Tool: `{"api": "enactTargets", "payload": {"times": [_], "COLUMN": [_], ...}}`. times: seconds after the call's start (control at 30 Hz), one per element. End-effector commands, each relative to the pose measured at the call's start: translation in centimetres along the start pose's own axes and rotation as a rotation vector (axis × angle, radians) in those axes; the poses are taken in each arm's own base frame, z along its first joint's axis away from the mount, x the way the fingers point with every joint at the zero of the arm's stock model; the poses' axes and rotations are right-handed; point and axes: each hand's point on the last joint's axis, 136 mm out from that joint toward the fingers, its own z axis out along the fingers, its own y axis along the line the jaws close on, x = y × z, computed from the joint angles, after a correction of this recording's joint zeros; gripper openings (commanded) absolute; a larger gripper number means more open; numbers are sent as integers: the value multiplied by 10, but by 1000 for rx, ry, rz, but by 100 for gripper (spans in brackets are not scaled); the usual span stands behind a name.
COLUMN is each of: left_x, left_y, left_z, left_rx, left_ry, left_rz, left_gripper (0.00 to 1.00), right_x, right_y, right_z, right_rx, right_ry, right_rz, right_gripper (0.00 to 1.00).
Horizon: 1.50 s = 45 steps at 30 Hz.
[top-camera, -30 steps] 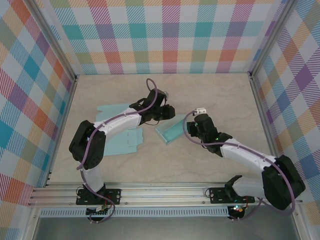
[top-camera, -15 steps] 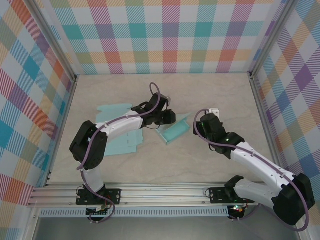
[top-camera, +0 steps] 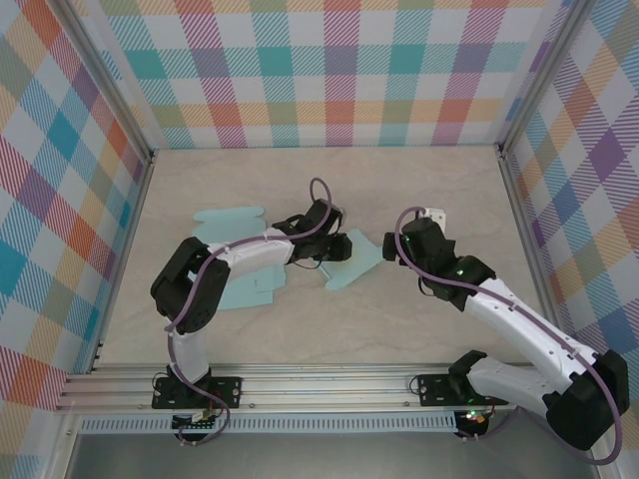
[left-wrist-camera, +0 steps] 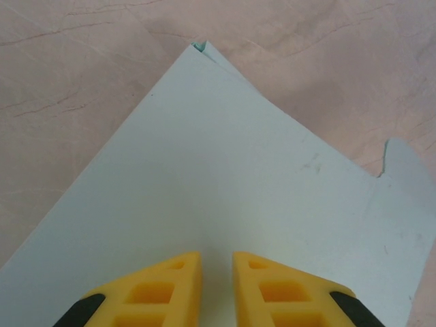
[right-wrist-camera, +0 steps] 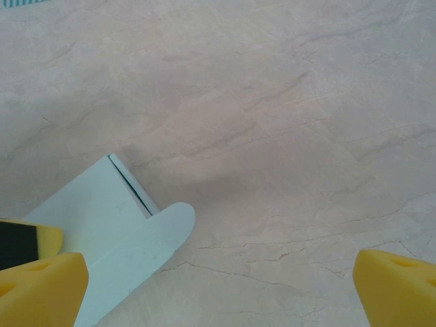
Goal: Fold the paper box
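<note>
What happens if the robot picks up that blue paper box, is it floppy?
Probably floppy: the paper box looks like thin sheet lying nearly flat, so free flaps may droop. Likely very light, and it might slide on the smooth table when pushed.

Paper box (top-camera: 250, 287): pale mint card blank, mostly unfolded, lying flat on the beige table (top-camera: 419, 190), from mid-left to centre. A rounded flap (top-camera: 228, 215) juts out at the far-left end and a squarish section sits nearer. The right panel (top-camera: 354, 264) lies angled and looks doubled over, with a darker teal edge at its corner and a rounded tab (right-wrist-camera: 170, 221) beside that.
</note>
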Motion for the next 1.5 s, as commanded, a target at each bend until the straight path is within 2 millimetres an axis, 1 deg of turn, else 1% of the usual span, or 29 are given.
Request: {"api": "enactTargets", "payload": {"times": [0.0,0.2,0.27,0.33,0.43,0.53,0.6,0.63,0.7,0.77,0.83,0.9,0.97,1.03,1.1,1.2,1.3,1.33,1.47], "left_x": [21,31,30,26,11,-10,-22,-29,-38,-43,-40,-37,-31,-26,-18,-9,-2,-1,3], "left_y": [13,24,26,22,9,-6,-13,-13,-8,5,21,30,40,49,56,64,67,66,65], "left_z": [15,25,24,19,4,-21,-40,-51,-68,-83,-94,-100,-102,-101,-95,-81,-67,-63,-52], "left_rx": [-55,-99,-105,-96,-64,-32,-27,-41,-87,-171,-260,-304,-347,-386,-406,-413,-399,-391,-370], "left_ry": [49,64,60,45,-5,-81,-136,-172,-219,-254,-257,-263,-255,-237,-208,-165,-124,-114,-78], "left_rz": [29,35,37,42,51,59,64,63,61,54,46,47,46,47,49,43,37,36,18], "left_gripper": [20,19,19,19,21,27,36,41,47,52,53,61,68,69,69,64,51,50,49], "right_x": [-14,-12,-10,-8,-6,-3,0,4,10,17,22,27,33,38,43,50,55,55,52], "right_y": [-1,-1,-1,-2,-3,-1,1,2,3,6,7,8,9,14,22,29,29,30,31], "right_z": [-11,-8,-5,-2,2,7,11,14,21,29,36,46,56,67,75,86,97,100,117], "right_rx": [-6,-6,-4,-1,1,-21,-47,-55,-67,-86,-102,-130,-168,-220,-285,-318,-313,-312,-301], "right_ry": [-33,-16,-5,13,45,80,119,147,199,245,286,331,382,429,474,503,524,527,523], "right_rz": [46,60,64,67,85,110,128,137,148,141,141,151,175,202,223,200,176,168,117], "right_gripper": [100,100,100,100,100,100,100,100,100,100,100,100,100,99,95,90,90,90,88]}}
